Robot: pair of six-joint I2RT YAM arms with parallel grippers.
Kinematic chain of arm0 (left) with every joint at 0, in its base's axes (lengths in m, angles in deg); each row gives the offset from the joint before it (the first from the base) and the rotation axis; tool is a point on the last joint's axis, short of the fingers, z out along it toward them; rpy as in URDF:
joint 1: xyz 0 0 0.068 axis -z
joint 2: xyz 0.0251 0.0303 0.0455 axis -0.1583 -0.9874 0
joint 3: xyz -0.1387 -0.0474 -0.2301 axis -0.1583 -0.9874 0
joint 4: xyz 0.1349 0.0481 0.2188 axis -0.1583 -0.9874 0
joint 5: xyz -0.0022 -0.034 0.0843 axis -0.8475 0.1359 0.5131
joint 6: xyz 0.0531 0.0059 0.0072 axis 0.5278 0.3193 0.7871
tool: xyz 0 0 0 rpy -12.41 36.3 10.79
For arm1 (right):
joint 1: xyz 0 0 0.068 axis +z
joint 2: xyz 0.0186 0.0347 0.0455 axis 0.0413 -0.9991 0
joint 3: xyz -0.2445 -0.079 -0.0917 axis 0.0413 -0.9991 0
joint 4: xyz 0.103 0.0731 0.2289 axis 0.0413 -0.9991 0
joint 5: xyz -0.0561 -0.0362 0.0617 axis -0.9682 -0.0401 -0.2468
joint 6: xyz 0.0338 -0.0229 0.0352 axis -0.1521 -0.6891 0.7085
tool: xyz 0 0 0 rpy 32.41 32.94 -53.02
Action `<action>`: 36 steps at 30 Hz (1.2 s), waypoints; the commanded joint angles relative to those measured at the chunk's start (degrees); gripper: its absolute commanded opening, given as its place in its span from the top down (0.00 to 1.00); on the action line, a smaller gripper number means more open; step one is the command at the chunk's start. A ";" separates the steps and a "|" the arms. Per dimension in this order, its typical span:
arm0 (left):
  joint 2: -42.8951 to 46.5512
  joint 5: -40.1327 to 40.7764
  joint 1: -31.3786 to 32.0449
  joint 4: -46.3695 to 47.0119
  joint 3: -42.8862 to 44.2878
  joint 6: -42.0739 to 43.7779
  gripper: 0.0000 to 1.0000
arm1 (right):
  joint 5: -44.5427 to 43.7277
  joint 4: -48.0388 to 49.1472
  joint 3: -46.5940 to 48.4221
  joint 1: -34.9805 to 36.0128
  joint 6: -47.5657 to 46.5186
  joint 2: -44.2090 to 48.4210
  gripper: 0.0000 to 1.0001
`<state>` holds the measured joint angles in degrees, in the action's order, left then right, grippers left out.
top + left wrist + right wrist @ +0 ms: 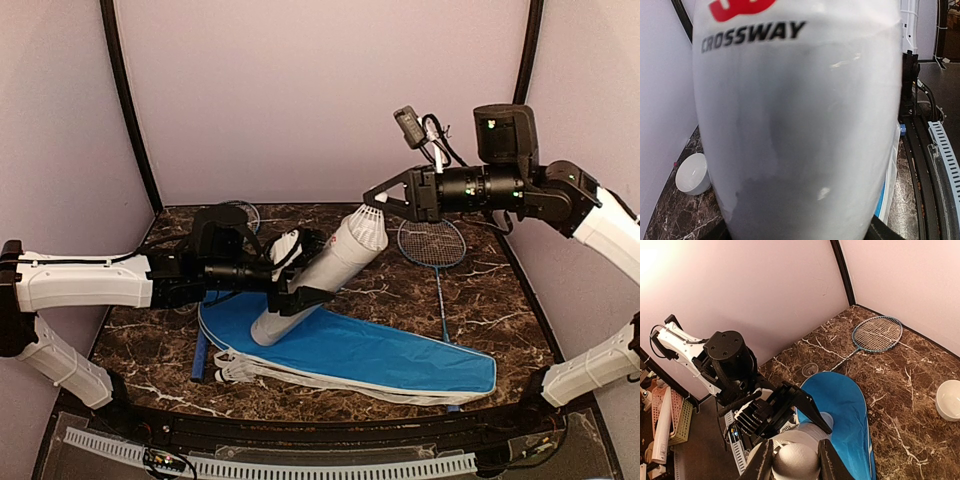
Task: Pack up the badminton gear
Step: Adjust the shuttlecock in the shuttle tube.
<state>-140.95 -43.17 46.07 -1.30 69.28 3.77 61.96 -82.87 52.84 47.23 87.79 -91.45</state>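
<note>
Left claw (296, 291) was clamped round the white tube (338, 258), which sat tilted with its foot on the blue cover (390, 352) just below the fingers. Right claw (375, 203) pinched a shuttlecock (372, 215) right at the tube's top end. A racket (432, 243) lay on the table beneath that claw.

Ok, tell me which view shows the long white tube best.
Top external: the whole long white tube, tilted in the left gripper. Left wrist shows only its printed wall; right wrist its mouth end and some foreshortened wall.
</note>
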 commanded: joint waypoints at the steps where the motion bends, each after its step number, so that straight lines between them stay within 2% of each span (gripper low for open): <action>1: -0.46 -1.80 0.37 -5.15 -0.42 -2.95 0.33 | -3.49 8.16 -2.04 -0.07 1.29 1.28 0.85; 8: -1.02 0.53 0.22 -4.73 -0.14 -4.04 0.32 | -7.43 11.13 -6.76 2.70 -0.54 4.14 0.85; 15: -1.27 -0.73 -1.20 -3.77 -0.09 -5.61 0.32 | -14.07 16.81 -12.92 7.03 -0.30 6.64 0.85; 18: -1.25 -1.44 -1.30 -3.62 -0.41 -5.35 0.33 | -18.18 14.86 -10.78 7.00 0.16 5.08 0.86; 29: -1.45 -2.05 -1.30 -4.15 -0.57 -3.68 0.32 | -18.91 12.59 -3.39 7.00 -2.25 0.29 0.86; 36: -1.17 1.72 -1.30 -3.08 -0.42 -5.74 0.33 | -18.14 13.65 -5.21 7.06 -1.96 0.75 0.85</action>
<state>-141.65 -42.36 44.25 -0.56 69.35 0.16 44.45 -72.86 47.97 53.92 86.09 -91.37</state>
